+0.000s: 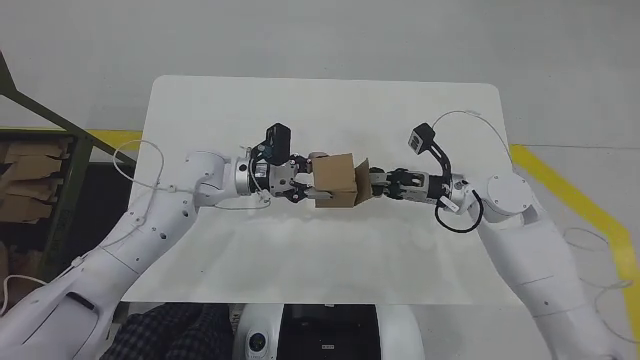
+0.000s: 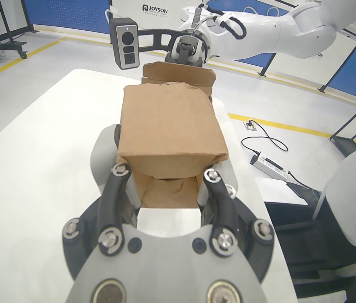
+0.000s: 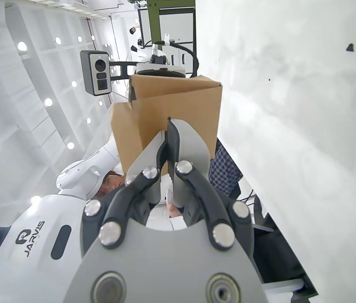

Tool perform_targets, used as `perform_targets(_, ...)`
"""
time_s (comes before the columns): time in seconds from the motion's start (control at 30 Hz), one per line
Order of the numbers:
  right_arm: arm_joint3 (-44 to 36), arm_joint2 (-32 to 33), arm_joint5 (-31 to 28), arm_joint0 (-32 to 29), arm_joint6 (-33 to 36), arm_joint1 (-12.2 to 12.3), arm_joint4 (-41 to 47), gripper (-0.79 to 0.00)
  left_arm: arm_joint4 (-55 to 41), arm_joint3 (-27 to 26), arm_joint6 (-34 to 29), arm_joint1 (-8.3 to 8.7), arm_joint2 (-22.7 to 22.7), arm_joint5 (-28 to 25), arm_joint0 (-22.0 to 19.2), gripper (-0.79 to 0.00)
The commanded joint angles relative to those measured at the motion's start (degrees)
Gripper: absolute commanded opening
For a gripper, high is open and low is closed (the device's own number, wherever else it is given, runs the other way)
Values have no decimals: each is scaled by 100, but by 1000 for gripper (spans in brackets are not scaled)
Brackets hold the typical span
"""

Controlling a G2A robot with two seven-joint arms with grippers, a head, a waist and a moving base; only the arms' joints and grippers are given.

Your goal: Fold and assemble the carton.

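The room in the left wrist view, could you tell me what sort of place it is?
Likely a robotics lab or factory hall: blue partitions, yellow floor lines, white table.

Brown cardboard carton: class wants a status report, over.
Left gripper clamped on end of brown cardboard carton. Right gripper shut, tips at opposite end. One flap open. Nothing blocks either arm.

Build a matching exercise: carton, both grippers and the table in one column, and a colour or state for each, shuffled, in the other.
Column one:
1. carton
2. left gripper
3. right gripper
4. table

Column two:
A. white, beneath everything else
B. brown, between the two grippers
C. shut, tips together
D. clamped around one carton end

Pairs: 1-B, 2-D, 3-C, 4-A
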Motion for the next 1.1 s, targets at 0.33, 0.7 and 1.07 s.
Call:
perform_targets(0.33, -341, 221, 148, -149, 60, 95, -235, -696, 40, 48, -74, -43, -41, 0, 3, -486)
perform_targets(0.7, -519, 140, 218, -174, 72, 115, -344, -671, 170, 36, -80, -68, -150, 0, 53, -483)
perform_targets(1.07, -584, 85, 233, -127, 42, 131, -426, -576, 325, -37, -98, -109, -230, 0, 133, -489)
